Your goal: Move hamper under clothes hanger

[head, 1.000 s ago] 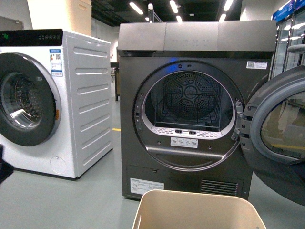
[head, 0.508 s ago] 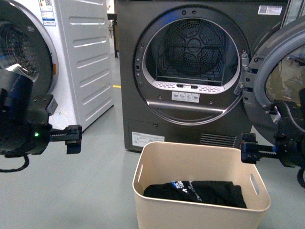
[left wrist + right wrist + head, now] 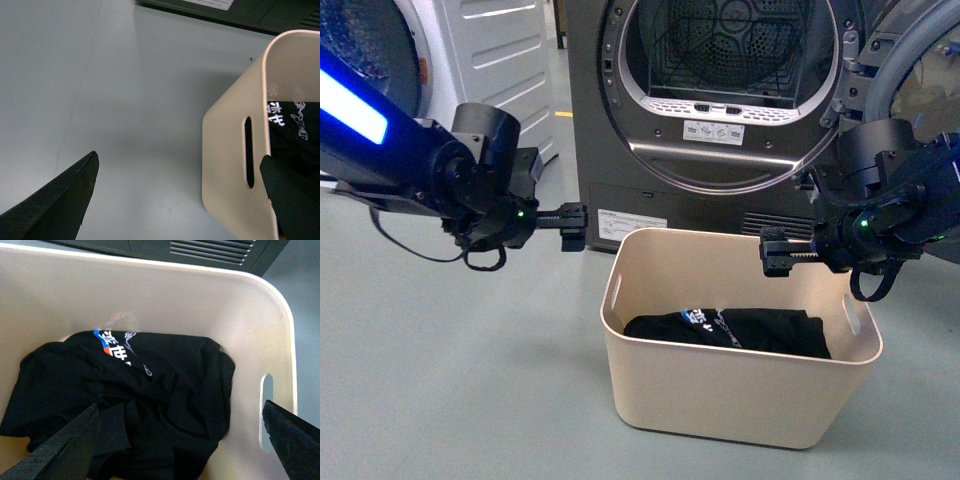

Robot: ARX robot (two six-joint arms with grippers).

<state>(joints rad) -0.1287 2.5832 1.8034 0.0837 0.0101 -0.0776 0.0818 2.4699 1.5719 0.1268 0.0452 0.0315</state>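
The hamper (image 3: 720, 390) is seen standing on the grey floor (image 3: 450, 380), just in front of the dark grey dryer (image 3: 610, 150) and below its open port. The clothes hanger is not shown in any view.

The tub is judged to be light and fairly stiff: thin moulded beige plastic, with smooth, slightly glossy walls, rounded corners and a rolled rim. Only a crumpled black garment (image 3: 730, 330) with white and blue print is carried in it, so little weight is added. The smooth walls are likely to be slippery under a pinch. A firmer hold would be offered by the narrow handle slot (image 3: 248, 152) cut in each end wall, or by the rim above it. A lift at both ends together is judged best, since a one-sided pull could tip or twist the tub.

The left gripper (image 3: 572, 215) is held wide and empty beside the left end. In its wrist view the slotted end wall lies between the dark fingers (image 3: 55, 205). The right gripper (image 3: 775, 253) is likewise spread wide and empty, poised over the interior near the right end, and the tub is touched by neither.

Behind, a perforated metal drum is seen inside the dryer, whose round door (image 3: 920, 60) is swung open to the right. A white washing machine (image 3: 510, 50) with ribbed side panels stands to the left.
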